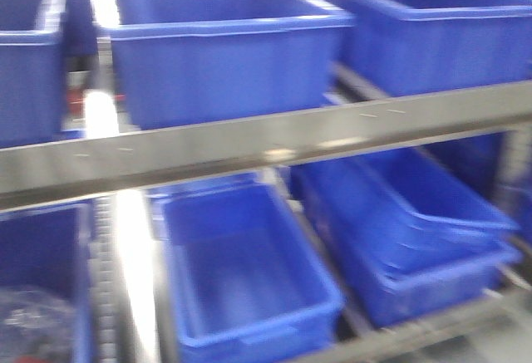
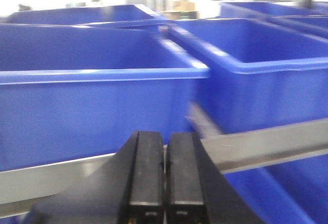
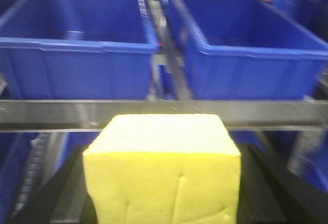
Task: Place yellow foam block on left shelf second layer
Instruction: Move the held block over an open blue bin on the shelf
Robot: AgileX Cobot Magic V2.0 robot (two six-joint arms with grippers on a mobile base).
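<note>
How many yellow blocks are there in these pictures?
1: the yellow foam block, held in the right gripper facing the blue bins. More may be hidden inside bins.

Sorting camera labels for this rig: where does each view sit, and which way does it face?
Front: robot's front, facing shelf rail and blue bins; no body shows.
Left wrist: behind shut left end effector, facing upper bins.
Right wrist: behind right end effector gripping yellow foam block, facing bins.
Shared: rail and bins.

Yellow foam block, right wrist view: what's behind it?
Behind the yellow foam block runs a grey shelf rail, with a left blue bin and a right blue bin beyond. The block hides the rail's lower edge and whatever sits below.
</note>
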